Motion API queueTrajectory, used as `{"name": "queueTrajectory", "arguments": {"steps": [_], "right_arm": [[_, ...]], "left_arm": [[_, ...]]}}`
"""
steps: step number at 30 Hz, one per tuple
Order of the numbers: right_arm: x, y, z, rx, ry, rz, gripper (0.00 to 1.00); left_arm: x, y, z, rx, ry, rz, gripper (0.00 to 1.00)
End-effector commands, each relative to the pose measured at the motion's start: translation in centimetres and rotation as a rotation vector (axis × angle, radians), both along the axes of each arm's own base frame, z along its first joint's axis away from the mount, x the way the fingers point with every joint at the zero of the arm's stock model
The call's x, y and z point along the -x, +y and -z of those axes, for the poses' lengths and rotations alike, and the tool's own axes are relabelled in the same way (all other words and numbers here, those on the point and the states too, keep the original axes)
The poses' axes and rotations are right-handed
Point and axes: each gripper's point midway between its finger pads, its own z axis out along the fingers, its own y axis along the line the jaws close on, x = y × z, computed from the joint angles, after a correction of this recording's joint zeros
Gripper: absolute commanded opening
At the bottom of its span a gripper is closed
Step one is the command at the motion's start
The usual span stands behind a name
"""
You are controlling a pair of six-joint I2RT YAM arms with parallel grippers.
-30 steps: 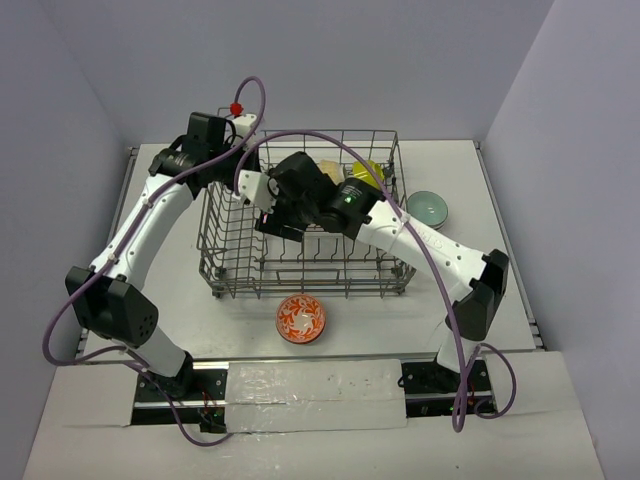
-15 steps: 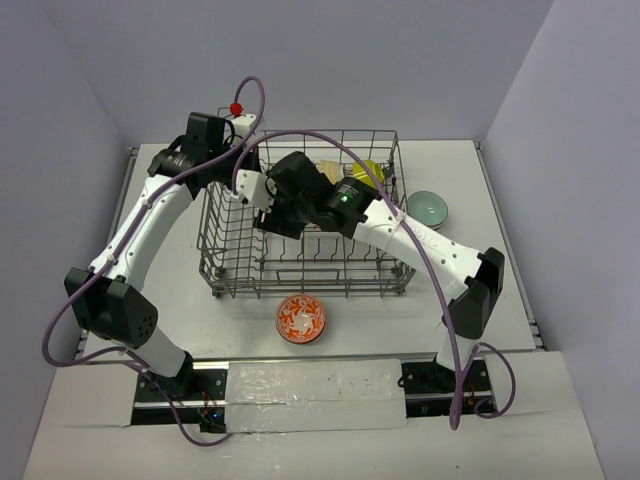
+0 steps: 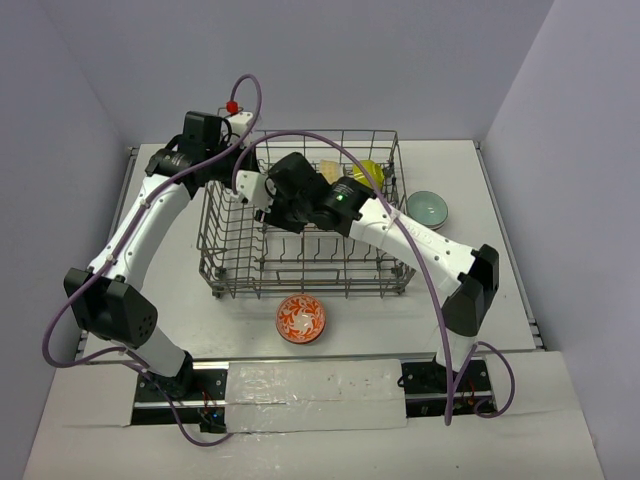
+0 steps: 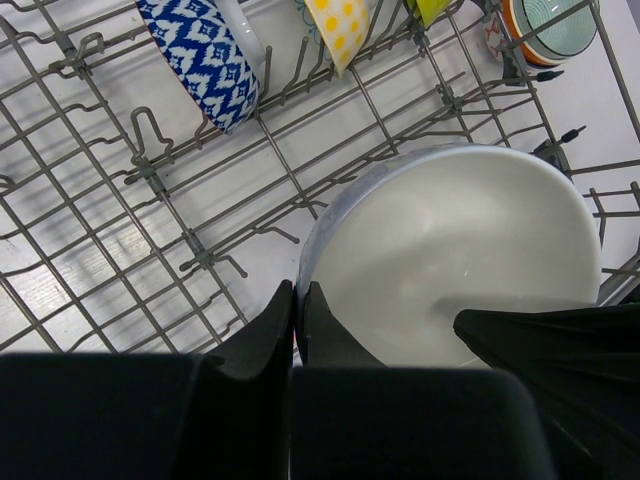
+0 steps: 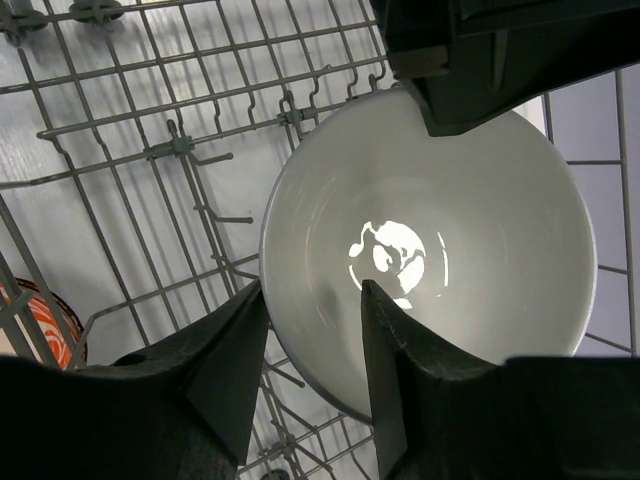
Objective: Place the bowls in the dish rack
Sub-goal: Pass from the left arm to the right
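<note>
A white bowl point(image 4: 460, 240) hangs over the left part of the grey wire dish rack point(image 4: 150, 180). My left gripper point(image 4: 298, 290) is shut on its rim. My right gripper point(image 5: 312, 290) is open, one finger inside the same bowl point(image 5: 470, 260) and one outside its near rim. In the rack stand a dark-blue patterned bowl point(image 4: 200, 55), a yellow dotted bowl point(image 4: 338, 25) and a lime bowl point(image 4: 430, 8). In the top view both arms hide the white bowl over the rack point(image 3: 300, 275).
A red-white patterned bowl point(image 3: 301, 319) sits on the table in front of the rack. A grey-green bowl point(image 3: 427, 208) sits just right of the rack. Upright tines fill the rack floor below the held bowl.
My right gripper has moved a little further left and back over the rack, closing in on the bowl. My left wrist has shifted slightly left.
</note>
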Motion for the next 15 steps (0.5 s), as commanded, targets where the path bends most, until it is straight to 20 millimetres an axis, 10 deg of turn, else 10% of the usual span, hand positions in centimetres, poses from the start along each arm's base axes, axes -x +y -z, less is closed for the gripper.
{"name": "queueTrajectory", "arguments": {"steps": [1, 15], "right_arm": [[-0.5, -0.1, -0.5, -0.028, -0.015, 0.023, 0.47], [-0.4, 0.0, 0.7, -0.036, 0.009, 0.02, 0.31]], "left_arm": [[-0.2, 0.1, -3.5, 0.059, -0.104, 0.001, 0.0], [-0.9, 0.5, -2.0, 0.035, -0.08, -0.035, 0.0]]}}
